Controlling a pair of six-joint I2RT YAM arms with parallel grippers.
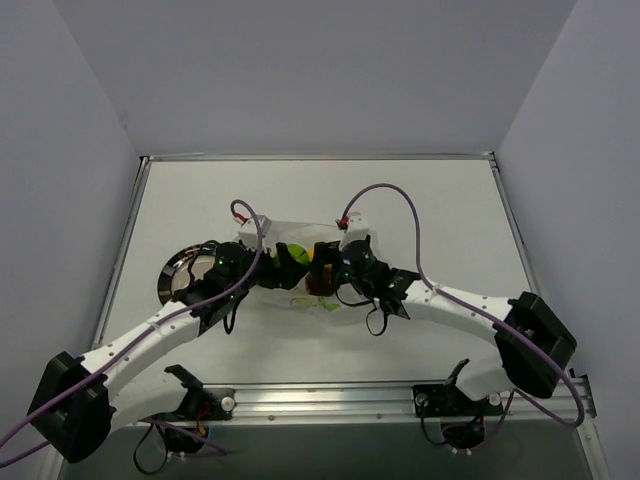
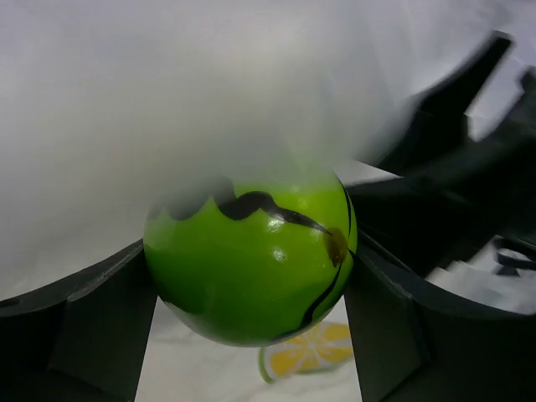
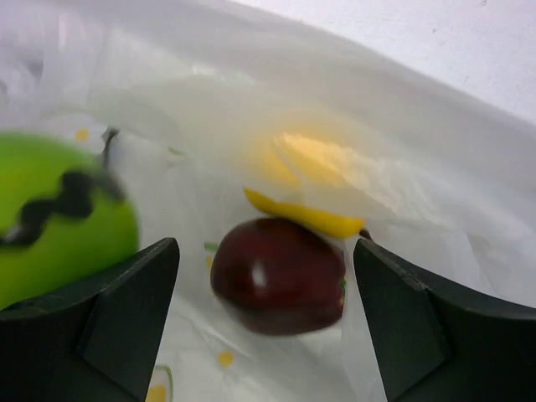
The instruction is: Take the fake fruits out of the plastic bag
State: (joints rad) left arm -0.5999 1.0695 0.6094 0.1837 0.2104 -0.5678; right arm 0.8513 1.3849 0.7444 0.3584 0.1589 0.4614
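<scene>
Plastic bag [image 1: 300,230] lies on the table [image 1: 450,215], both arms reaching into it. L gripper [image 2: 251,251] is in the bag's left part, clamped on the green ball [image 2: 251,280]. Its fingers [image 2: 92,327] sit tight vs both sides of the ball, w/ bag film draped over the top. R gripper [image 3: 266,251] is in the bag's right part, fingers wide apart, holding nothing. Dark red fruit [image 3: 276,276] sits inside the bag just past those fingers, not touching them. Yellow fruit [image 3: 306,219] is right behind it, under film. Plate [image 1: 172,272] is just left of the bag.
</scene>
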